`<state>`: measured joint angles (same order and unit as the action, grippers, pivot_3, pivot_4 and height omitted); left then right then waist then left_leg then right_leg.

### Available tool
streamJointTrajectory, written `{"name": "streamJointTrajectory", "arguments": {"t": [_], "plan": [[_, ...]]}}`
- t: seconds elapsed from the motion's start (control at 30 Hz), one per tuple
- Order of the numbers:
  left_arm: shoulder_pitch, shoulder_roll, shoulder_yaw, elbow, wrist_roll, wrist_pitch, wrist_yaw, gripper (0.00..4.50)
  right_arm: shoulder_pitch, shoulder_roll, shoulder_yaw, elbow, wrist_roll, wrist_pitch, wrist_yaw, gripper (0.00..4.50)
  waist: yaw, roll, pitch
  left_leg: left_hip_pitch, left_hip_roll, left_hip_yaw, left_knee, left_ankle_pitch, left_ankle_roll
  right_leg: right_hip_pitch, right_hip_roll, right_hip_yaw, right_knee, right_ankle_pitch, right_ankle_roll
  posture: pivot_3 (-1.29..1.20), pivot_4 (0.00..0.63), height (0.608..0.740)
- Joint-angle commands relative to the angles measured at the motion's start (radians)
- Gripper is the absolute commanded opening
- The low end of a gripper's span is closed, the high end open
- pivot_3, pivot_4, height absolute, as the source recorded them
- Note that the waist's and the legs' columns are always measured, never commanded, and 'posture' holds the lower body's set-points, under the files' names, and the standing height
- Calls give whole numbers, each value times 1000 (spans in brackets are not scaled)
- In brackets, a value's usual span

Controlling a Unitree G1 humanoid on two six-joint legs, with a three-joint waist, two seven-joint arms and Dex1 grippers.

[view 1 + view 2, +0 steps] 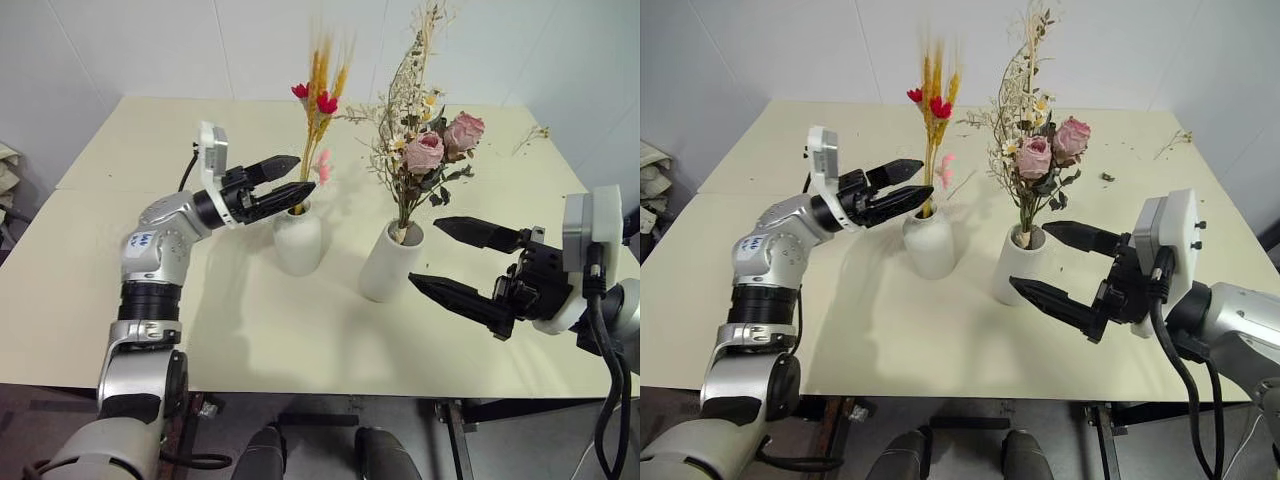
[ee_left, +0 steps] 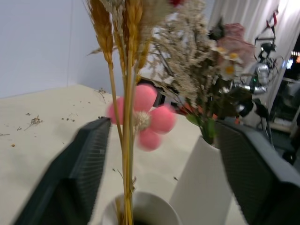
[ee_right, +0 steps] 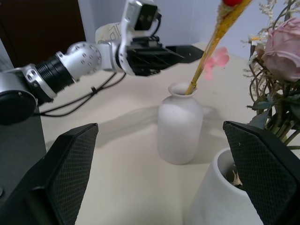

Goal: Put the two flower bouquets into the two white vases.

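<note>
Since both bouquets, the yellow stalks (image 1: pixel 318 95) and the roses (image 1: pixel 432 150), stand in their vases (image 1: pixel 298 238) (image 1: pixel 390 262), nothing remains; the left gripper (image 1: pixel 290 180) and right gripper (image 1: pixel 450 258) are open and hold nothing.

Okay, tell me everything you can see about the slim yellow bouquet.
The slim bouquet is a thin bundle of yellow-orange grain-like stalks with two red blooms near the top and a pink one lower down. It stands nearly upright, stems inside the narrow-necked white vase on the table. The open left end effector straddles its stems without gripping.
</note>
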<state>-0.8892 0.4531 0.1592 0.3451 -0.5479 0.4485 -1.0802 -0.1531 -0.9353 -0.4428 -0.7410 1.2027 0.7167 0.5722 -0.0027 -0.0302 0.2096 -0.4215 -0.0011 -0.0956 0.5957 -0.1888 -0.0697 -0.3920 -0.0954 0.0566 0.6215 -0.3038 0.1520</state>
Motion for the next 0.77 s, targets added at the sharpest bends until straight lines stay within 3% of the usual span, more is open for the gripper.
{"name": "streamJointTrajectory", "arguments": {"t": [0.03, 0.23, 0.43, 0.57, 0.77], "plan": [[-8, 70, 48, -64, -30, 2, -23, 4469, 18, -22, -55, 9, -14, -18, 41, 4500, 0, 0, 0, 0, 0, 0, 0, 0, 0, 0, 0, 0, 0, 0, 0, 0, 150, 740], [2, 271, 93, 26, -19, -58, -206, 4469, 90, -64, -130, 82, -73, -13, 151, 4500, -2, 0, 0, 0, 0, 0, -1, 0, 0, 0, 0, 0, -1, 0, -1, 0, 150, 740], [1, 440, 18, 207, 100, -135, -342, 4469, 149, -108, -213, 244, -202, -47, 296, 4500, -1, 0, 0, 1, 0, 1, -2, 0, 0, 0, 0, 0, -1, -2, -4, 0, 150, 740], [-2, 474, -9, 328, 171, -253, -389, 4469, 155, -113, -220, 288, -239, -52, 351, 4500, 1, 0, 0, 1, 0, 1, -2, 0, 0, 0, -1, 0, -2, -7, -13, 0, 150, 740], [-13, 474, -2, 404, 194, -323, -433, 4469, 126, -113, -208, 330, -279, -62, 384, 4500, -1, 0, 0, 0, 1, 2, -2, 0, 0, -1, -1, 0, -1, -4, -8, 0, 150, 740]]}}
